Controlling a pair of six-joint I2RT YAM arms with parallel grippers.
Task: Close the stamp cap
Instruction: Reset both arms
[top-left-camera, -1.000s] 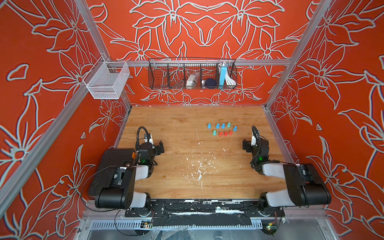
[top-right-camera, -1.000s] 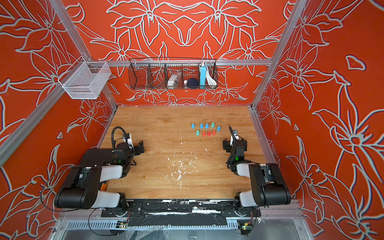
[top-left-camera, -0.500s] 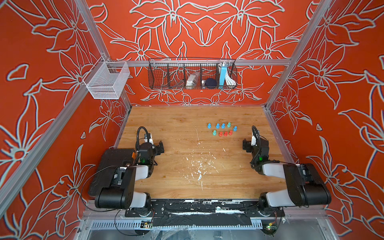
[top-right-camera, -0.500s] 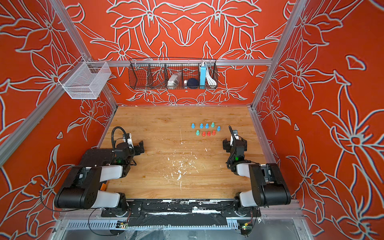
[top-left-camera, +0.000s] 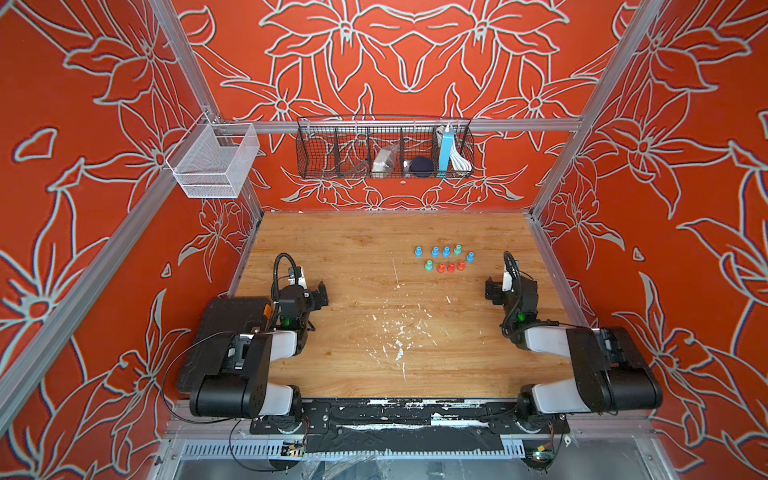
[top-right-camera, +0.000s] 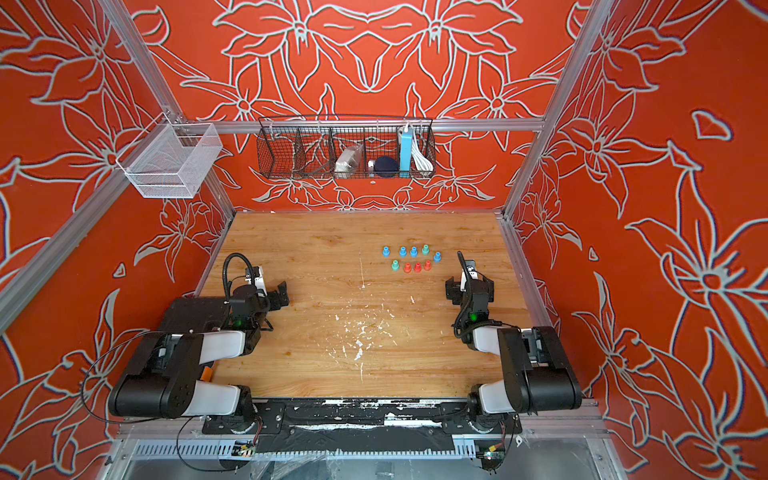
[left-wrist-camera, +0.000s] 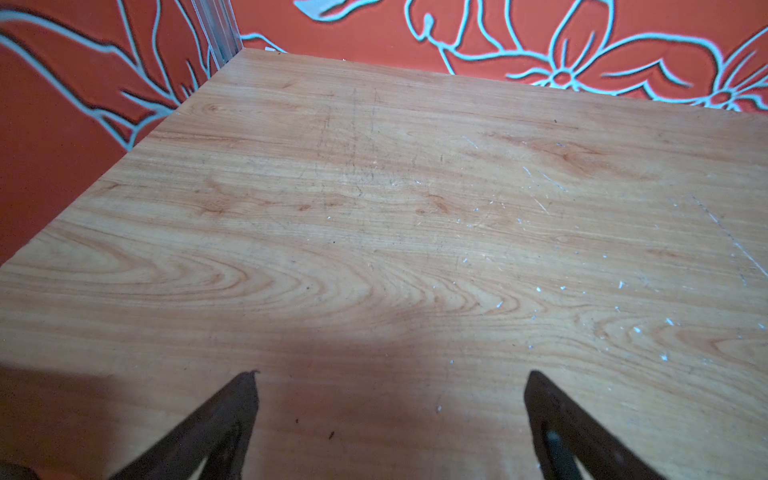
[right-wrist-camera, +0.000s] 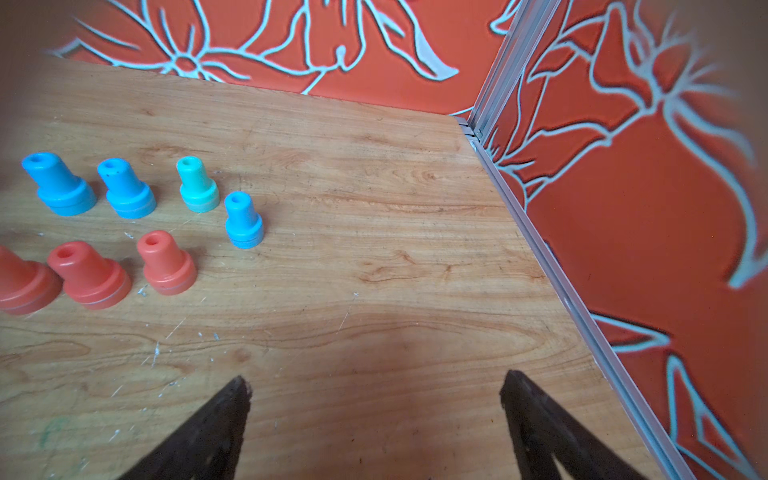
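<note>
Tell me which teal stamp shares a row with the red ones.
The teal stamp at the left end of the nearer row, beside three red stamps; the other teal stamp stands in the farther row with blue stamps.

Red stamp (right-wrist-camera: 20, 284) — cropped by edge;

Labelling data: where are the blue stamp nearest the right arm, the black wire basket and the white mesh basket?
blue stamp (right-wrist-camera: 244, 220): right wrist view, mid-body.
black wire basket (top-left-camera: 320, 162): in a top view, front wall.
white mesh basket (top-left-camera: 208, 185): in a top view, front wall.
</note>
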